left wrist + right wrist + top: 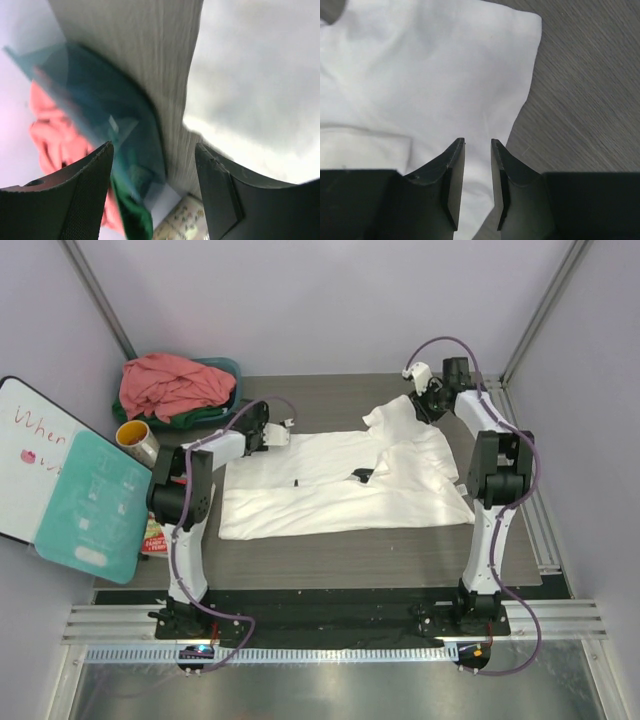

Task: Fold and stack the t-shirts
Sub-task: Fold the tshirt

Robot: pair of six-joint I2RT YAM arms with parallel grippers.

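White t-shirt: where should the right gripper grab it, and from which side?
Probably the white t-shirt at the corner just ahead of the right gripper, coming in from the bare table beside it. That edge lies exposed against the wood, so a finger could slip under. The flat middle offers nothing to pinch.

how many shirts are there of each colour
white shirt: 1
pink shirt: 1
dark green shirt: 1
total: 3
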